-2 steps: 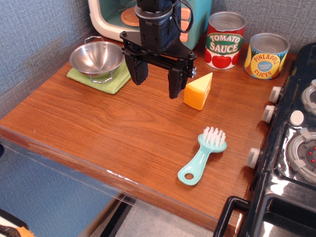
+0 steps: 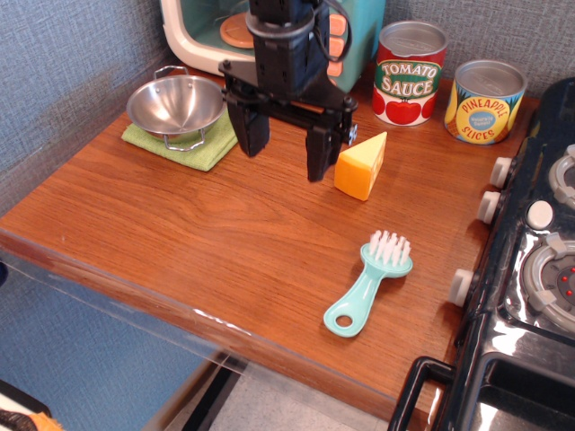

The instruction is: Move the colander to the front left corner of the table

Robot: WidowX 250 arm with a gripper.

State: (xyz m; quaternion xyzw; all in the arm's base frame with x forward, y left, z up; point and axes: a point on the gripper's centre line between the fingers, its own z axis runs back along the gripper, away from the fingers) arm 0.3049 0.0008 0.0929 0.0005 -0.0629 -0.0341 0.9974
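Observation.image shows the gripper (image 2: 285, 151) with its two black fingers (image 2: 251, 132) spread wide apart, holding nothing, hanging over the table (image 2: 180, 233) with bare wood between the tips. Just to the right of the right-hand finger stands a yellow cheese wedge (image 2: 362, 165), close to it but apart. To the left of the gripper, the colander (image 2: 175, 104) sits upright on a green cloth (image 2: 184, 141) near the back left of the table, beside the blue wall. Nearer the front lies a teal brush (image 2: 368, 283), bristles up. Behind, a tomato sauce can (image 2: 410, 74) and a pineapple slices can (image 2: 484, 101) stand side by side. A black toy stove (image 2: 530, 287) borders the table's right side.
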